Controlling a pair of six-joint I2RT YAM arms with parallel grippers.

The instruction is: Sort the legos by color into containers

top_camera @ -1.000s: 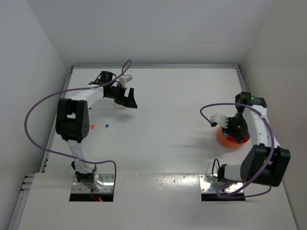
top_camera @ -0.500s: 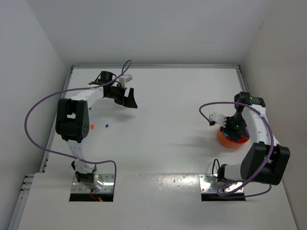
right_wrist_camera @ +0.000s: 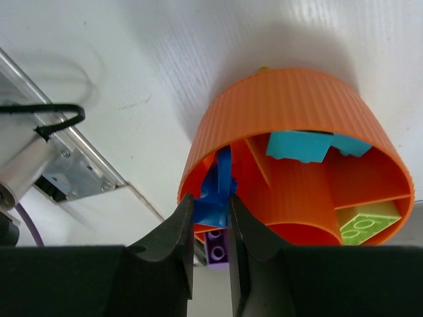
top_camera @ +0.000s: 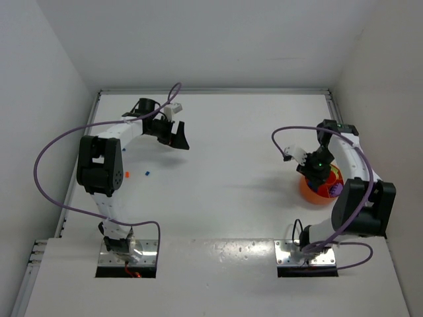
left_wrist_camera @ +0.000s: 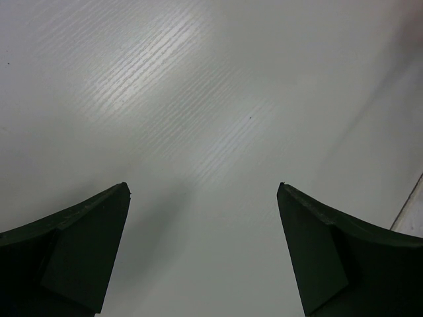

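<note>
A blue brick [right_wrist_camera: 223, 173] stands on end between the two fingers of the right gripper [right_wrist_camera: 210, 199], and the jaws are clamped on it with only the brick's width between them. Its far end reaches past the fingertips into the orange bowl [right_wrist_camera: 291, 99], in the compartment just ahead of the jaws at the bowl's near rim. A purple brick [right_wrist_camera: 217, 247] sits right behind the blue one, deeper in the gap between the fingers. Whether the fingers press it too, or it only shows through the gap, cannot be told.

Beyond the fingertips and off to the side of the right-hand jaw, a divider wall separates a compartment holding teal bricks [right_wrist_camera: 297, 145]. A yellow-green brick [right_wrist_camera: 363, 221] lies studs-up in another compartment, level with the fingertips.

From above, the right gripper [top_camera: 316, 173] hangs over the bowl [top_camera: 309, 193], covering part of it.

The left gripper [left_wrist_camera: 203, 188] is well apart from all this, on the other side of the table [left_wrist_camera: 198, 79]. Its jaws stand wide apart, with only bare white surface between and ahead of them. In the overhead view, two loose pieces lie on the table well behind the left gripper [top_camera: 178, 140], toward its arm's base — a small orange brick [top_camera: 127, 174] and a small blue one [top_camera: 147, 174] near each other.
</note>
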